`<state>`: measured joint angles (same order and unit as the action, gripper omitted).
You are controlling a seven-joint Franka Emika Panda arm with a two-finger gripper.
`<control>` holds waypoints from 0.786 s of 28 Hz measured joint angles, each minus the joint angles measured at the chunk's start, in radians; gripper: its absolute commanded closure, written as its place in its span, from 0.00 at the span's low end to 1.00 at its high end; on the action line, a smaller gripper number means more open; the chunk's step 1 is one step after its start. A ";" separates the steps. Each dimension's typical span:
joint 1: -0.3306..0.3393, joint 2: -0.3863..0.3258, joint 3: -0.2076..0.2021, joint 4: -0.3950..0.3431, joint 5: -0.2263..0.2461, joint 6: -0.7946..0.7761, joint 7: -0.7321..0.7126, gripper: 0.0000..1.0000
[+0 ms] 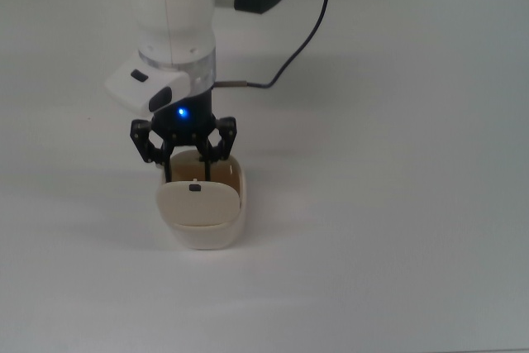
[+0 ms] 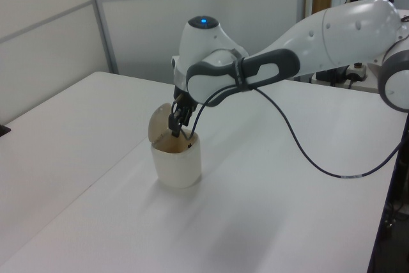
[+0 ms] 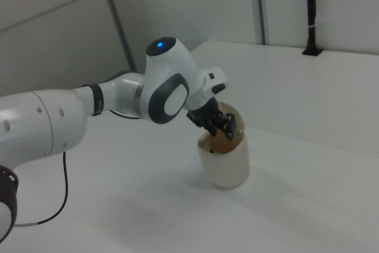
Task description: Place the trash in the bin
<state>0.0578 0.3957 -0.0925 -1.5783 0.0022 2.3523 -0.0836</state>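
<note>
hand: my hand [image 1: 183, 173] sits right over the open mouth of the bin [image 1: 202, 221], fingertips dipped just inside the rim; in the left view [image 2: 175, 128] and the right view [image 3: 221, 127] it points down into the opening.
hand state: from the top view the two fingers [image 1: 167, 164] stand apart; i cannot see anything held between them, so i read it as spread with nothing in its hold.
trash: i cannot make out the paper wad in any view; the hand and the rim hide the inside of the bin.
bin: cream, rounded, standing upright on the white desk [image 1: 397, 204]; its flap lid [image 1: 197, 202] is swung up, with a small black tab on it.
arm: the white arm [image 2: 332, 36] reaches in from the left view's right, a blue light lit on the wrist.
cable: a black cable [image 1: 297, 39] trails across the desk behind the arm.
</note>
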 measured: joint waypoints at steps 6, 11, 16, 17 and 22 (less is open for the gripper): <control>0.000 0.030 0.001 0.008 0.000 0.045 0.035 0.00; -0.001 0.029 0.001 0.019 0.000 0.045 0.037 0.00; -0.001 0.022 0.001 0.020 0.000 -0.016 0.037 0.00; 0.000 0.021 0.001 0.021 0.000 -0.034 0.036 0.00; 0.000 -0.007 0.001 0.028 0.000 -0.227 0.015 0.00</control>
<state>0.0582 0.3883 -0.0912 -1.5505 0.0026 2.1257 -0.0689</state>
